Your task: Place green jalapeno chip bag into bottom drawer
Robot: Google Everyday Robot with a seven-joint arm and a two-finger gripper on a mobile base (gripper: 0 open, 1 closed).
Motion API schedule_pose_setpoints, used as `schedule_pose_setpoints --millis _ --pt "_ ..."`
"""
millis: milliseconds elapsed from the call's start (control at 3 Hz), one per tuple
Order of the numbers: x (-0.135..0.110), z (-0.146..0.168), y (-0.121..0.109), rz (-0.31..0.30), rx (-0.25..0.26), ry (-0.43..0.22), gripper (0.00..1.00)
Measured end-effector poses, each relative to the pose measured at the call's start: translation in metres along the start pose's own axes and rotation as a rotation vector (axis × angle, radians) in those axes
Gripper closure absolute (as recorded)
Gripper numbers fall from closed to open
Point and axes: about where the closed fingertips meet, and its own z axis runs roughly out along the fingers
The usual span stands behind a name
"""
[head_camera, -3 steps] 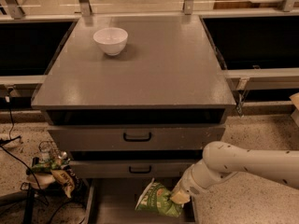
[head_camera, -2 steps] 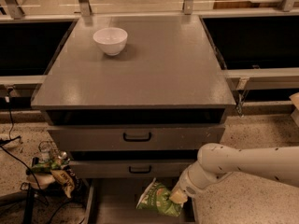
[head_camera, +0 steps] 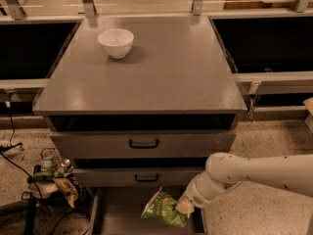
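Observation:
The green jalapeno chip bag [head_camera: 164,210] hangs from my gripper over the open bottom drawer [head_camera: 117,219], toward its right side, below the two grey drawer fronts. My gripper [head_camera: 184,207] sits at the end of the white arm [head_camera: 254,173] that reaches in from the right. It is at the bag's right edge, over the drawer's right rail. The fingers pinch the bag.
A white bowl [head_camera: 116,42] stands at the back left of the grey cabinet top [head_camera: 161,72]. Crumpled yellowish wrappers and cables [head_camera: 56,182] lie on the floor left of the drawer. Speckled floor lies to the right.
The arm has shifted a little to the left and the gripper stays at the bag's right edge. The bag hangs in about the same spot over the drawer.

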Motion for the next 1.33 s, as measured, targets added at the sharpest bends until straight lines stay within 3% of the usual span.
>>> schedule_pose_setpoints --millis 667,1000,1333 --pt "0.005 0.059 -0.028 0.101 -0.021 0.052 1.0" --pt "0.006 0.062 -0.027 0.108 -0.01 0.058 1.0" --pt "0.013 0.072 -0.027 0.139 0.052 0.082 1.0"
